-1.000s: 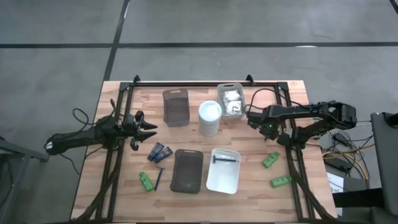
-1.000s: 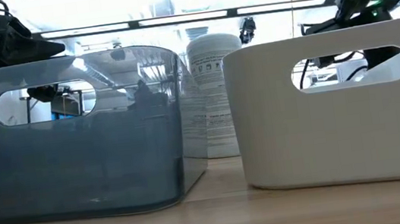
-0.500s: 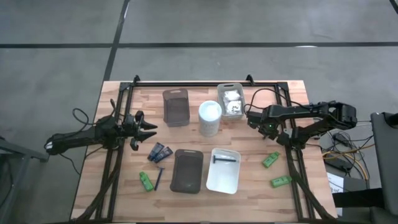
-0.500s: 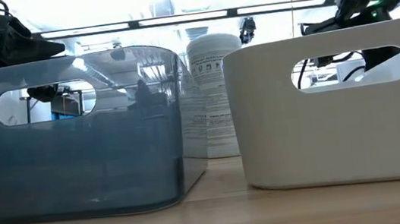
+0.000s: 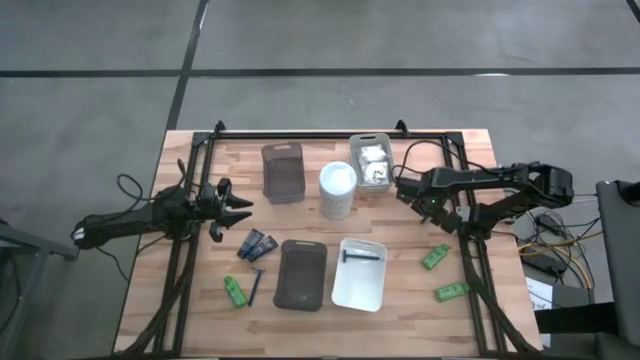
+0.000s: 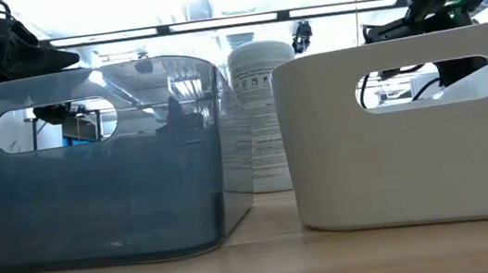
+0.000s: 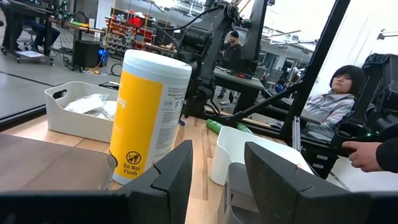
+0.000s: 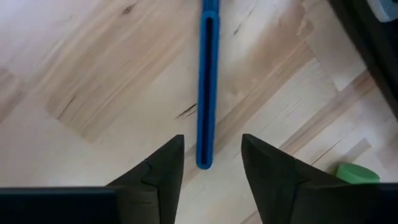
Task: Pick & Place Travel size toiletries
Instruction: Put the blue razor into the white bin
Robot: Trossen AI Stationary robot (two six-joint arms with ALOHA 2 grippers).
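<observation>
My right gripper [image 8: 211,155] is open and hovers over a slim blue razor handle [image 8: 207,74] that lies flat on the wood; a finger stands on either side of the handle's end. In the high view my right gripper [image 5: 408,190] hides that razor. A green cap [image 8: 357,173] shows nearby. My left gripper [image 5: 243,208] waits open near the table's left side. Two navy tubes [image 5: 257,245], a green bottle [image 5: 235,291] and a razor [image 5: 256,288] lie near it. Two green bottles [image 5: 434,257] [image 5: 451,291] lie on the right. Another razor [image 5: 362,257] lies in the white tray [image 5: 352,290].
A tall white cylinder [image 5: 338,190] stands mid-table. Beside it a light grey tray [image 5: 357,150] holds white packets [image 5: 373,163]. Two grey trays [image 5: 283,172] [image 5: 301,274] sit nearby. A black frame [image 5: 320,133] runs along the far edge. People [image 7: 339,93] show beyond the table.
My right gripper has crept a little toward the table's far left, opening wider above the razor handle. Nothing on the table has moved.
</observation>
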